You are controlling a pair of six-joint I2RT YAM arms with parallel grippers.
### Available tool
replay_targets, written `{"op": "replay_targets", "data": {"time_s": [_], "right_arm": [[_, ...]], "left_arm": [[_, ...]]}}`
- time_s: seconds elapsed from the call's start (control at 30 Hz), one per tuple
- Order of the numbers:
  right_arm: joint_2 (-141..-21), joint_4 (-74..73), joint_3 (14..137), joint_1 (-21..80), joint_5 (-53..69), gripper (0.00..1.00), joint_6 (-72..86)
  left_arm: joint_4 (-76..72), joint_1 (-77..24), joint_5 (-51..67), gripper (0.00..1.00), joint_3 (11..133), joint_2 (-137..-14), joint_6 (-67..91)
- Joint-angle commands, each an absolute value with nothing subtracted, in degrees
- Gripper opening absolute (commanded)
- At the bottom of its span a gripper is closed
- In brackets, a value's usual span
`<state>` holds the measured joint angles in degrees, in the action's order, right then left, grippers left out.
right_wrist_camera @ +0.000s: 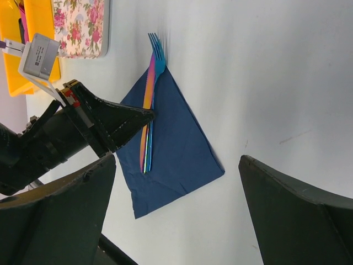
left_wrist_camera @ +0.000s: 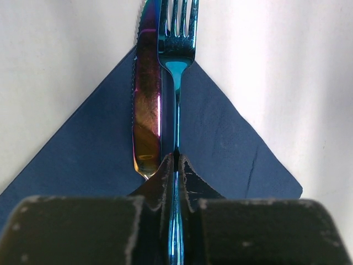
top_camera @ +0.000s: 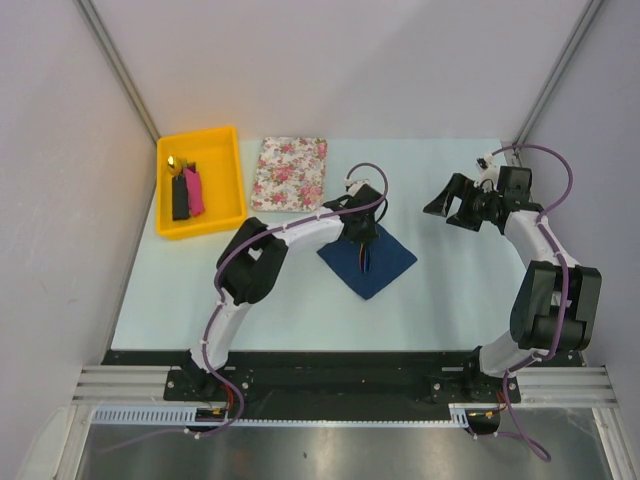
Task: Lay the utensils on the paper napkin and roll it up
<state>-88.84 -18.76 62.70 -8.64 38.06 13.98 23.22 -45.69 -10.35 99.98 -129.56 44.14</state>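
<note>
Table (top_camera: 450, 300): bearing the paper napkin near the middle, between the two arms.
Paper napkin (left_wrist_camera: 231, 143): spread flat, one corner pointing away from the left wrist camera; no fold or roll begun, so rolling judged entirely left to do.
Right gripper (top_camera: 452, 208): fingers wide apart, holding nothing, raised well off to the napkin's right.
Left gripper (left_wrist_camera: 176, 165): pinched narrow on the fork's handle, low over the napkin.
Knife (left_wrist_camera: 146, 110): laid along the napkin's diagonal, free of any grip; placement judged done.
Fork (left_wrist_camera: 176, 72): just beside the knife and parallel, tines past the far corner; placement judged nearly done, release not yet made.
</note>
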Motion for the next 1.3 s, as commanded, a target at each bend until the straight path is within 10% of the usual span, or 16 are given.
{"op": "replay_targets", "data": {"time_s": [0.0, 0.33, 0.77, 0.87, 1.03, 1.27], "right_arm": [[-86.57, -16.96, 62.84, -8.88, 38.93, 1.00, 14.41], [-87.36, -16.26, 63.02, -8.26, 38.94, 1.00, 14.24], [-92.63, -12.14, 63.11, -1.68, 40.08, 0.99, 15.29], [-94.39, -10.90, 62.84, -0.18, 40.52, 0.91, 15.99], [-97.90, -8.97, 61.88, 4.30, 42.19, 0.67, 17.49], [-100.72, -8.44, 61.43, 7.21, 42.89, 0.57, 18.37]], "left_arm": [[23.12, -46.14, -10.02, 0.11, 101.08, -129.11, 45.53], [24.44, -46.50, -8.61, 0.19, 101.25, -125.34, 45.44], [5.20, -45.62, 5.92, 0.58, 80.18, -97.86, 10.67], [1.07, -45.35, 16.19, 0.73, 69.20, -91.60, -2.25], [-3.16, -47.37, 24.43, 0.69, 55.14, -82.71, -22.97], [-8.69, -54.13, 20.40, 0.65, 46.77, -84.99, -37.61]]}}
